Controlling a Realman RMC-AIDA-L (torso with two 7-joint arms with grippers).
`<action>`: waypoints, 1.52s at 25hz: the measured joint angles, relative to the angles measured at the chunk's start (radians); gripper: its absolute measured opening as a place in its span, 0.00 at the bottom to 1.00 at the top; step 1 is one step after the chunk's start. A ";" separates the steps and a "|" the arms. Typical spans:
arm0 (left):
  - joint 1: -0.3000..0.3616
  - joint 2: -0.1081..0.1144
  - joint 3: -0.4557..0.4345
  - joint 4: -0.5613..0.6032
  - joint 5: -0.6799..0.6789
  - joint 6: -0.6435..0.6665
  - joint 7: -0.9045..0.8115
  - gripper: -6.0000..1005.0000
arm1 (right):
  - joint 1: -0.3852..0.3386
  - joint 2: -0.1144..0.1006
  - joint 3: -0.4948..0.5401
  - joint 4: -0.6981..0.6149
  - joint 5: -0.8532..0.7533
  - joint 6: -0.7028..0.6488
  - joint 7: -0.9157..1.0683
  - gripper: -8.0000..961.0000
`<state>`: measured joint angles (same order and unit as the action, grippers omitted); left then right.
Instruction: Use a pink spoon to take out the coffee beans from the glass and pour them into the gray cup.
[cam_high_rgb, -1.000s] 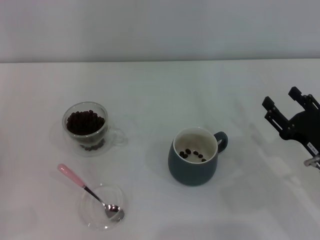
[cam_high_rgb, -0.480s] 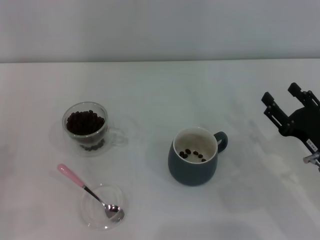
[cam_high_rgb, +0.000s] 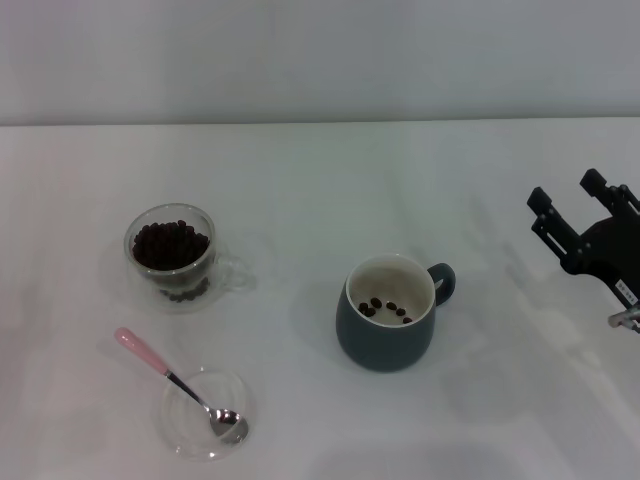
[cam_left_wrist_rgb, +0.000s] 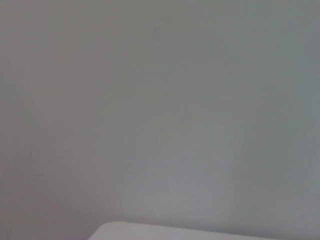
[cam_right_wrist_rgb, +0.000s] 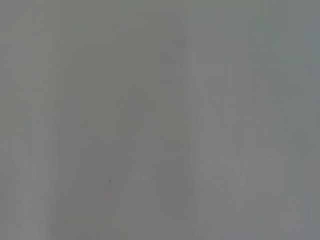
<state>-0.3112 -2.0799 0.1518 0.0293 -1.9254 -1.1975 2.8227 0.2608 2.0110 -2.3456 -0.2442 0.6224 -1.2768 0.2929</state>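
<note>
— Looking at the white table (cam_high_rgb: 320, 180), where is the gray cup (cam_high_rgb: 385, 335)?

— It stands near the middle. It is squat and round, dark blue-gray outside and cream-white inside, with its loop handle turned to the robot's right. A few coffee beans (cam_high_rgb: 386, 308) lie on its bottom.

— And the glass (cam_high_rgb: 172, 256)?

— Well apart from the gray cup, on its left side and a little farther from the robot. It is small, clear and double-walled, and it is nearly full with dark, almost black beans. Its clear handle points toward the gray cup.

— The pink spoon (cam_high_rgb: 178, 384)?

— Left of the gray cup too, but nearer to the robot than the glass. The shiny silver bowl rests inside a shallow clear dish (cam_high_rgb: 205, 412); the pale pink handle goes out over the rim, slanting toward the glass.

— What about the pincers?

— The right pincer (cam_high_rgb: 577, 203) is well to the right of the gray cup, at the edge of the view. Its two black fingers stand apart and hold nothing. The left pincer does not appear in any view.
</note>
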 joint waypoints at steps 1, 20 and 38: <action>-0.002 0.000 0.000 -0.003 0.000 0.000 0.000 0.80 | 0.003 0.000 -0.002 0.000 -0.001 0.013 0.000 0.79; -0.028 0.000 -0.008 -0.006 -0.041 -0.005 -0.006 0.80 | 0.013 0.000 -0.008 -0.006 0.000 0.010 0.000 0.79; -0.023 0.000 -0.004 -0.030 -0.045 -0.068 -0.006 0.80 | -0.008 -0.001 0.006 0.010 0.037 -0.157 0.000 0.79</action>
<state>-0.3345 -2.0799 0.1475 -0.0003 -1.9705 -1.2656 2.8163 0.2531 2.0102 -2.3392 -0.2344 0.6592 -1.4338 0.2929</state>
